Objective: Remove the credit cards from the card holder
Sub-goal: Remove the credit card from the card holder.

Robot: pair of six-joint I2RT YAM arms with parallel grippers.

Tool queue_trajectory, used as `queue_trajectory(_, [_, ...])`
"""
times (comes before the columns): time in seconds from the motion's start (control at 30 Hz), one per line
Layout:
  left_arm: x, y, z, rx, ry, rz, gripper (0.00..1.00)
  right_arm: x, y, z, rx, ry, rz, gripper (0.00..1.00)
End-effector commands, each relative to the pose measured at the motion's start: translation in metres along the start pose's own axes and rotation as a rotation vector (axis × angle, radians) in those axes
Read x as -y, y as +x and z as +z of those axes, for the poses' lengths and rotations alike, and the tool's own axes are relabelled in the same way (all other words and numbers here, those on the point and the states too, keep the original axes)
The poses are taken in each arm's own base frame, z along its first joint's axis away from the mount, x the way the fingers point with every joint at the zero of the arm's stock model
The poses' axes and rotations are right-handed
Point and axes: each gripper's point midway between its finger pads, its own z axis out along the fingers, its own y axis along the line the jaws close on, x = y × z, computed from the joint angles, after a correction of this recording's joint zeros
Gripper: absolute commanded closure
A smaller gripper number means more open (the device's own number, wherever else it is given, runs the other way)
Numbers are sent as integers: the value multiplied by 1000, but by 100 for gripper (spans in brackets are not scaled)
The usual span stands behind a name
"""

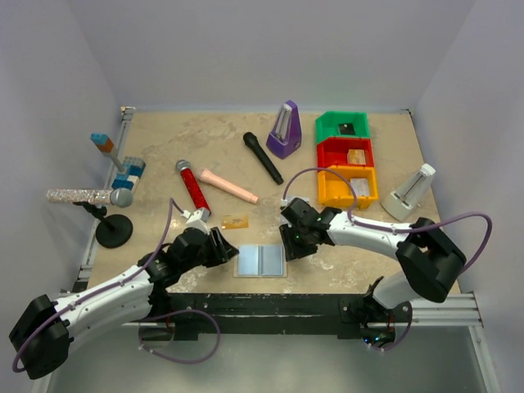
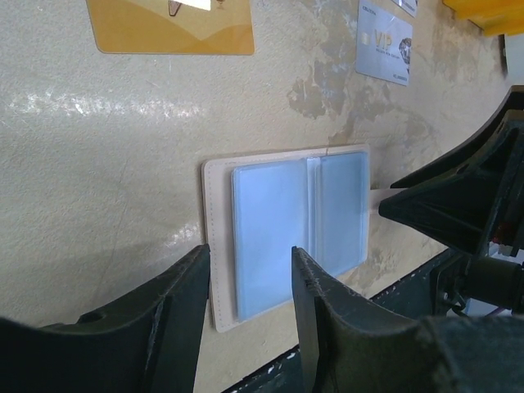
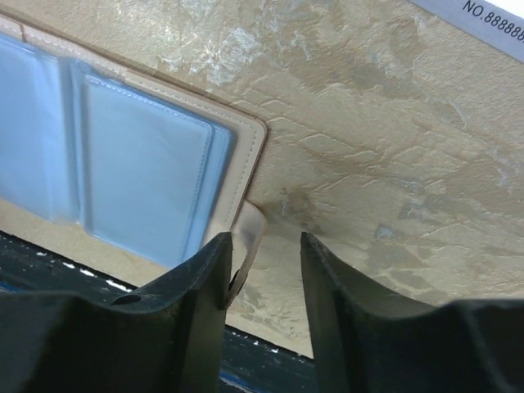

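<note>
The card holder (image 1: 260, 260) lies open and flat near the table's front edge, its light blue panels (image 2: 286, 233) facing up inside a tan border. My left gripper (image 1: 223, 248) stands open at its left side, and the holder's edge shows between the fingers (image 2: 250, 270). My right gripper (image 1: 291, 246) is open at the holder's right side. The snap tab (image 3: 250, 237) curls up between its jaws (image 3: 264, 254) and leans on the left finger. An orange-tan credit card (image 2: 170, 24) and a silver credit card (image 2: 384, 45) lie on the table beyond the holder. Another pale card (image 3: 483, 16) shows at a corner.
Behind the holder lie a red microphone (image 1: 193, 185), a pink tube (image 1: 229, 185) and a black microphone (image 1: 263, 157). A purple metronome (image 1: 284, 131) and green (image 1: 342, 127), red (image 1: 346, 152) and yellow (image 1: 349, 187) bins stand at the back right. A microphone stand (image 1: 114, 231) is at the left.
</note>
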Motion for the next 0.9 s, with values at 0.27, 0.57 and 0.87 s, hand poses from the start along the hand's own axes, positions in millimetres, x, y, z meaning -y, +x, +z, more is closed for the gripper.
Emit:
queue_trajectory(0.27, [14, 2, -1, -13, 73, -10, 52, -6, -11, -2, 58, -27, -3, 100])
queue_trajectory(0.57, [26, 9, -3, -53, 126, -19, 49, -27, -7, -22, 130, -191, 30, 100])
queue_trajectory(0.87, [31, 13, 1, -73, 134, -2, 49, -39, -5, -35, 154, -258, 43, 100])
